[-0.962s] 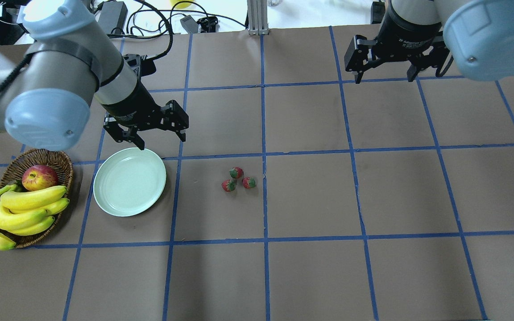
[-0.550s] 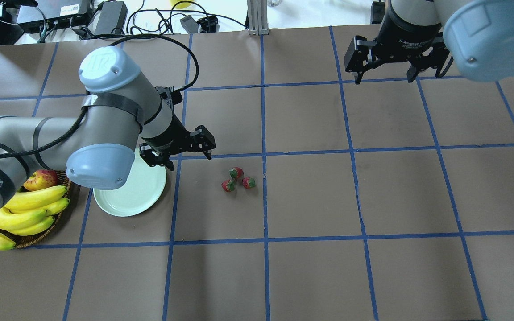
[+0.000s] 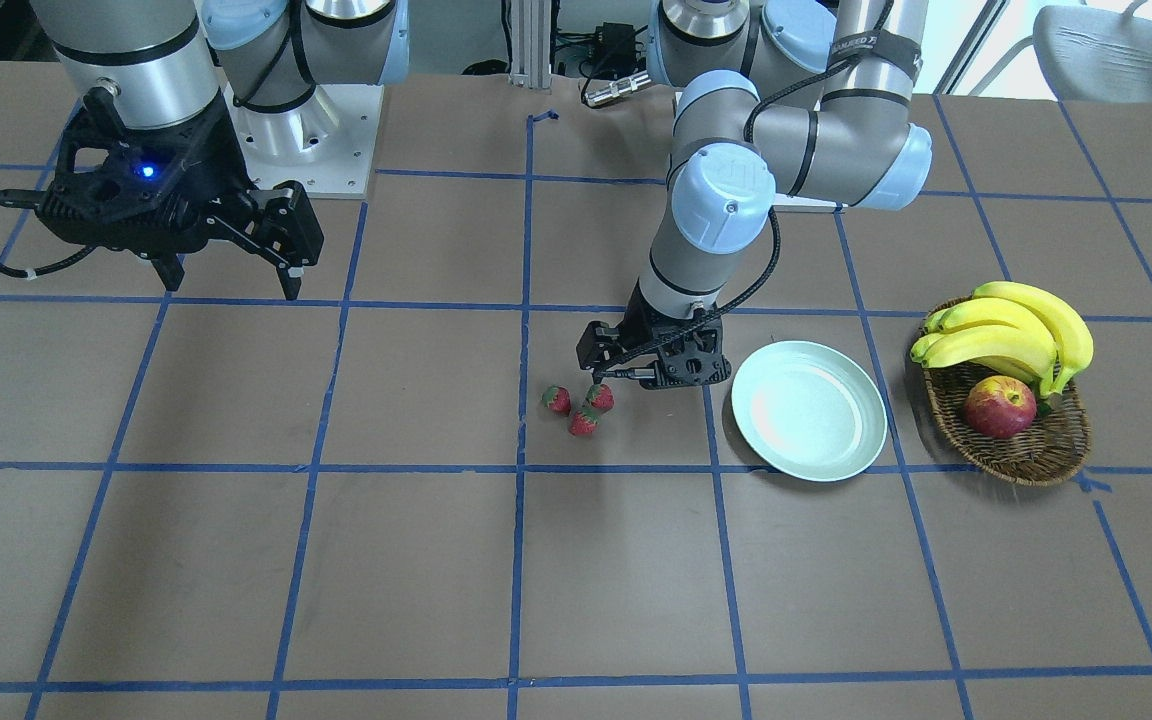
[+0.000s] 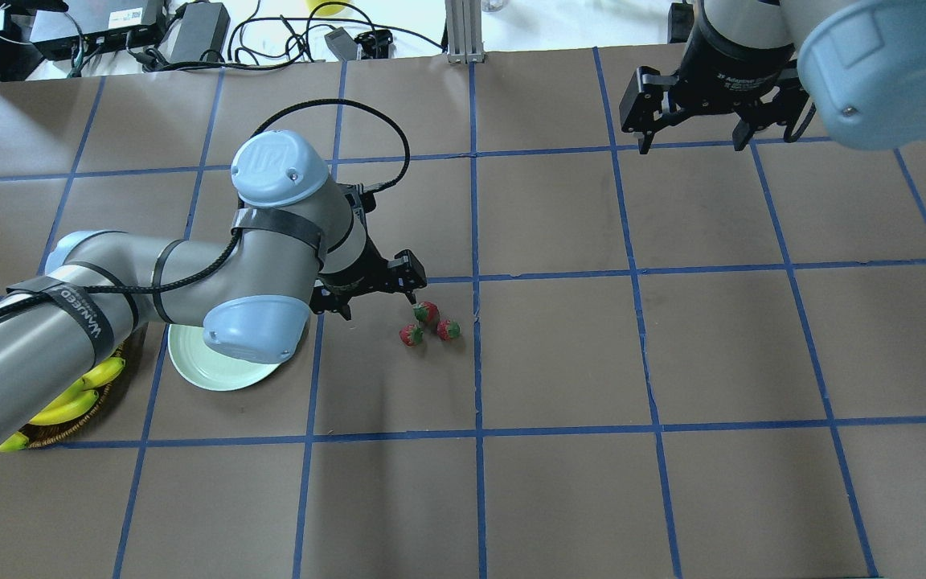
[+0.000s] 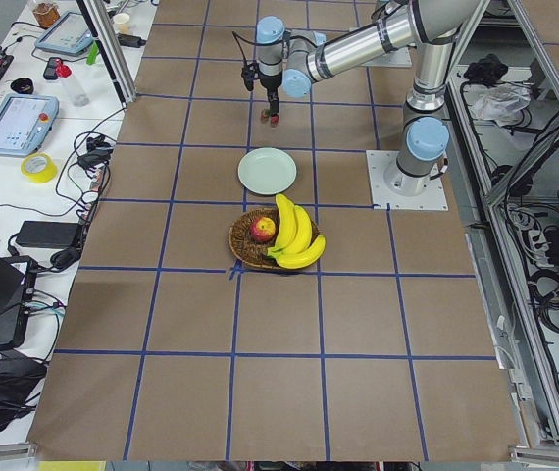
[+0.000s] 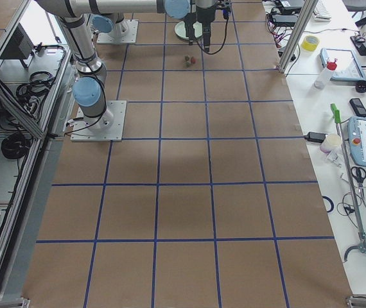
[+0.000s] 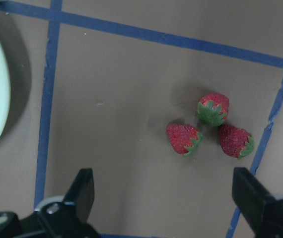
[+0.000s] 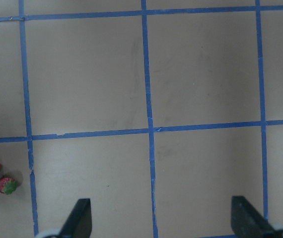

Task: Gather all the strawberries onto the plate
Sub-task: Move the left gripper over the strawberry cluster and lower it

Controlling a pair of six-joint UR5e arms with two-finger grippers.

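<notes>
Near the middle of the desk (image 4: pixel 672 362), the three strawberries (image 4: pixel 428 313) are lying in a tight cluster on the brown surface, just left of one of the blue tape lines (image 4: pixel 477 378) and close enough to be almost touching each other. The plate (image 3: pixel 809 415) is sitting to their left, apart from them, with one grid line running between. In the overhead view the elbow of the left arm (image 4: pixel 190 269) is covering part of the plate, while the front-facing view is showing it whole, pale green and bare.

The left claw (image 4: pixel 380 305) is hanging low over the desk between the plate and the strawberries, much nearer the fruit. Its jaws are standing wide apart and gripping nothing. In its wrist view the two fingers (image 7: pixel 82 191) are framing the bottom of the picture, and the cluster is lying ahead of them, toward the right-hand finger; the plate's rim is showing at the left edge.

The right claw (image 4: pixel 691 145) is hovering well above the right part of the desk, well apart from everything, with its jaws also spread wide and holding nothing. Its wrist view is catching the strawberries at its lower left edge.

At the left end of the desk, just beyond the plate, a wicker basket (image 3: pixel 1031 455) is holding a bunch of bananas (image 3: pixel 1011 330) and an apple (image 3: pixel 999 407).
</notes>
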